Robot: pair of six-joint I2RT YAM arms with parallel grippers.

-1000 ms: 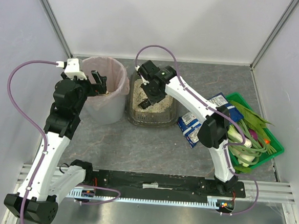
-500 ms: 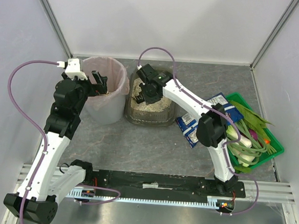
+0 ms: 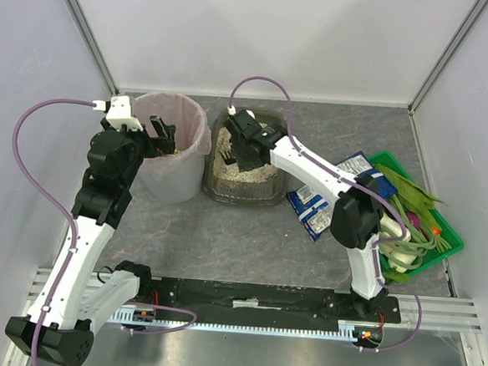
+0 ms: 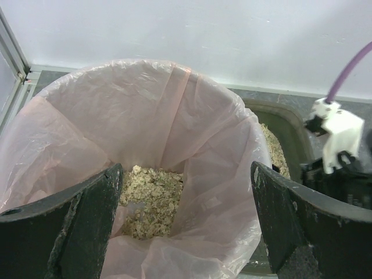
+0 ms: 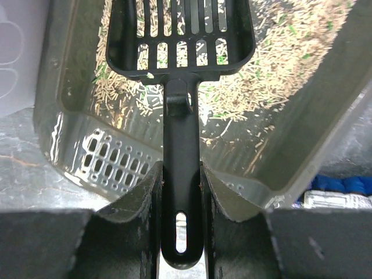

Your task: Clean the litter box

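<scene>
where the arm bases sit along the bottom of the top view, a mottled grey table (image 3: 223,240) runs up to white walls. the litter box (image 3: 243,198) lies upper centre of that frame, just beside a pink-lined bin (image 3: 190,121), its long axis running up the frame. the right arm stretches toward the upper left over it, right claw (image 5: 181,174) clenched on a black slotted scoop (image 5: 181,133) whose head points away over the granules. the left claw (image 4: 186,215) hangs spread wide above the bin.
</scene>
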